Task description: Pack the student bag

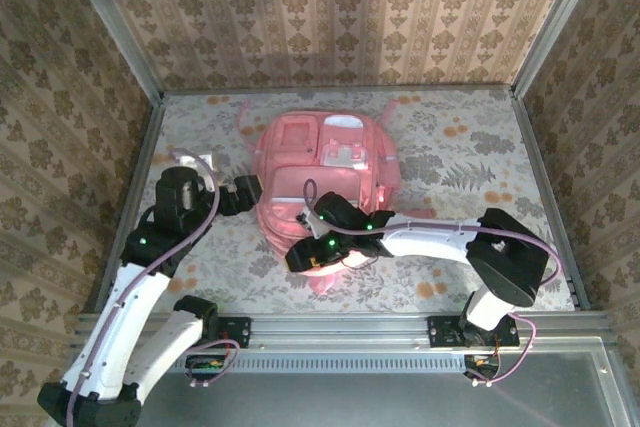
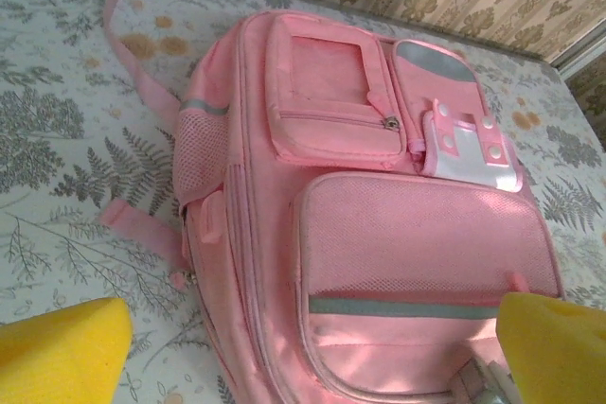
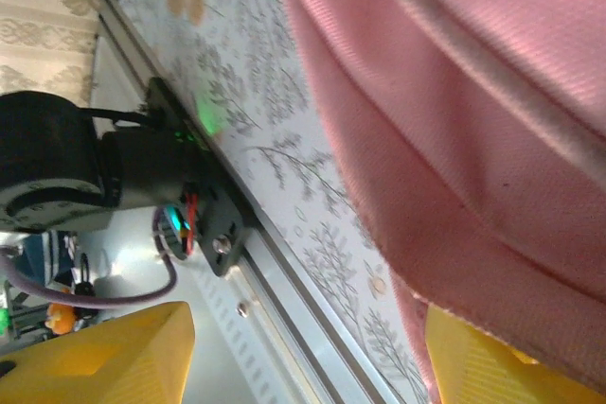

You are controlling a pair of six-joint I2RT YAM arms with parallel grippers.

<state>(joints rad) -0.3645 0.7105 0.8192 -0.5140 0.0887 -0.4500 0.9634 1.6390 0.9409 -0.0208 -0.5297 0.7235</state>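
The student bag [image 1: 325, 172] is a large pink backpack lying front up in the middle of the table. Its zip pockets and pale panel [image 2: 469, 153] face up. My left gripper [image 1: 250, 192] hovers at the bag's left side, open wide. Its yellow fingertips [image 2: 62, 352] hang above and to the left of the lower front pocket [image 2: 417, 253] without touching it. My right gripper [image 1: 302, 255] sits at the bag's near edge and is open. Pink fabric [image 3: 473, 139] drapes over its right fingertip [image 3: 502, 366], and nothing lies between the two fingers.
Pink straps [image 2: 142, 63] trail from the bag's far end and its left side. An aluminium rail [image 1: 340, 325] runs along the table's near edge, with the left arm's base [image 3: 57, 163] beside it. Patterned walls close in the back and both sides.
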